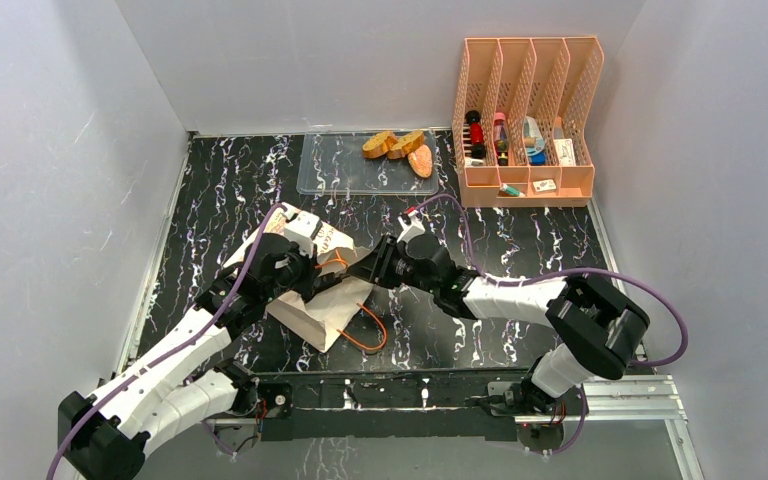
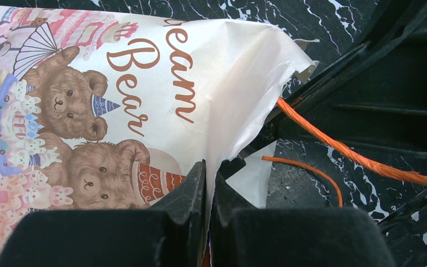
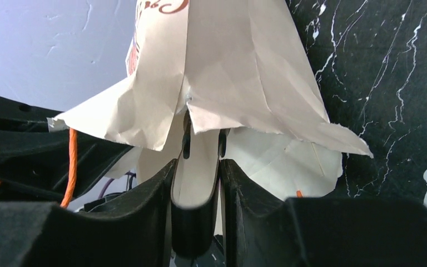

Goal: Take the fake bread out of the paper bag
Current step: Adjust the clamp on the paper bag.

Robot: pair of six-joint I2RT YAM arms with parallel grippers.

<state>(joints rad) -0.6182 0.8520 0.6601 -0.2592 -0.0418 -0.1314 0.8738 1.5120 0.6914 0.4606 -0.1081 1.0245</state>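
**Two robot arms work at a paper bag at the middle of a table; toy bread lies in a tray far from both**

Seen from above, a cream paper bag (image 1: 325,315) lies on its side on a black marbled table (image 1: 520,240), near the front edge. One orange cord handle (image 1: 372,335) loops out onto the table beside it.

The left gripper (image 1: 312,278) comes in from the left and sits on the bag's upper edge. In its own wrist view, its two fingers are pressed together on a thin edge of the paper, close to the bag's mouth. The printed face of the bag, with brown teddy bears and curly brown lettering, spreads out just beyond the fingers.

The right gripper (image 1: 358,268) meets the bag from the right, close to the left one. In the right wrist view the narrow gap between its fingers is still open, with paper showing behind it, and the bag hangs crumpled over them. The fingers have not yet pinched the paper.

The only toy bread (image 1: 405,148) that shows is three pieces, two golden-brown and one pinkish-orange, in the right end of a clear plastic tray (image 1: 330,170) by the back wall, well apart from both grippers. The inside of the bag is hidden.

A peach slotted rack (image 1: 525,110) holding small items stands just right of the tray.
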